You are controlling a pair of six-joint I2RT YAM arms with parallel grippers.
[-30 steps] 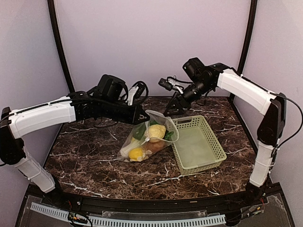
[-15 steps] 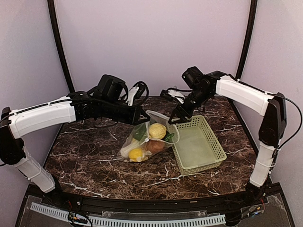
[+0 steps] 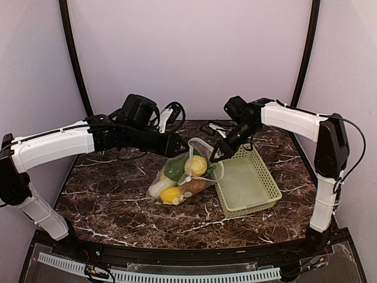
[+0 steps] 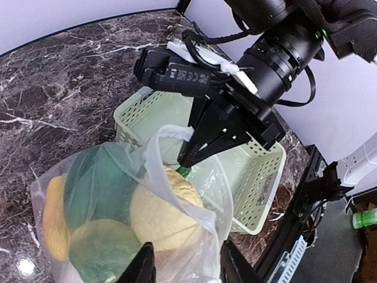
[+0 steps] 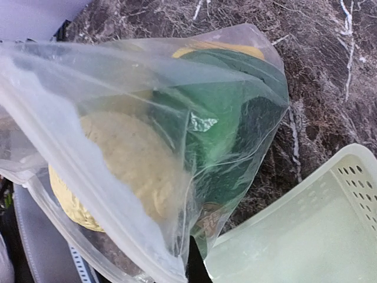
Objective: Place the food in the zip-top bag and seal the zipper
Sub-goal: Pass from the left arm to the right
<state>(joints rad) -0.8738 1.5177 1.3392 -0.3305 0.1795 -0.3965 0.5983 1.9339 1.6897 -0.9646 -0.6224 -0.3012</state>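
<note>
- While both arms meet over the middle of the dark marble desk (image 3: 100, 194), the zip-top bag (image 3: 184, 177) lies on it just left of the light green basket (image 3: 250, 186). Its bottom rests on the desk and its mouth end is lifted toward the back.
- Inside the bag sits the food: a pale bumpy piece (image 3: 195, 165) uppermost and a green round fruit (image 3: 174, 168) touching its left side.
- Lower down, a yellow lemon (image 3: 170, 193) lies near the bag's bottom with a brown piece (image 3: 192, 185) just beside it. A white leek end (image 3: 155, 188) runs along the left edge.
- On the left end effector (image 4: 187, 266) the fingers (image 4: 143, 268) stand apart. A fold of bag film rises between them; contact with either finger cannot be told.
- On the right end effector (image 4: 187, 158) the jaws are pressed together to a point, pinching the bag's mouth edge on the basket side.
- Bag mouth gapes open, its two edges apart.
- Right wrist view: clear film stretched over the bumpy piece and green fruit, with a basket corner at lower right.
</note>
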